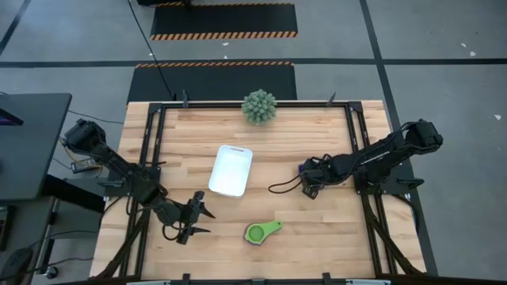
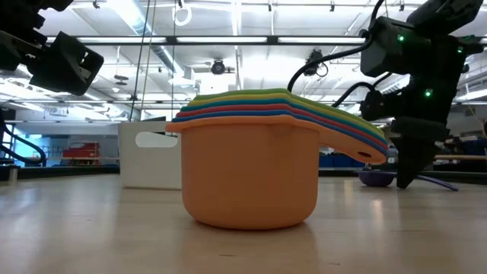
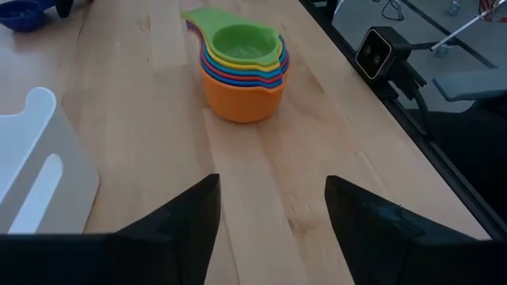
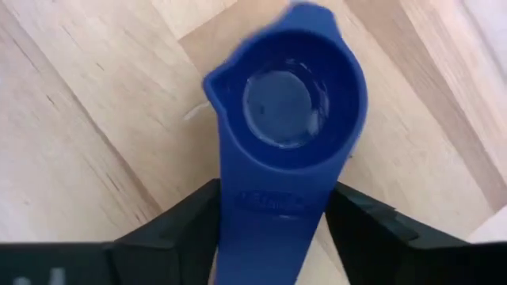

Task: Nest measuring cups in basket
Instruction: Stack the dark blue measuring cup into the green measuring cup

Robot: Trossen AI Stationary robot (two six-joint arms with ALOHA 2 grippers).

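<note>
A nested stack of measuring cups [image 1: 261,232], orange at the bottom and green on top, stands on its base near the table's front edge [image 3: 242,67]. My left gripper [image 1: 206,222] hovers open to its left, pointing at it with nothing between the fingers [image 3: 273,222]. The white basket [image 1: 230,170] sits at mid table with nothing in it. To its right, my right gripper [image 4: 273,226] is closing on a dark blue measuring cup [image 4: 289,103], which the arm hides in the high view. My right gripper has the dark blue cup's flat handle [image 4: 273,198] between its two fingers, one at each long edge. The fingers come steeply from above and lie across the handle. The bowl [image 2: 377,177] sits open side up, low at the tabletop.
A spiky green ball plant [image 1: 259,107] stands at the table's far edge. A black cable [image 1: 281,188] loops in the air beside my right gripper. Black frame rails run along the table's sides. Bare wood lies between the basket and the stack.
</note>
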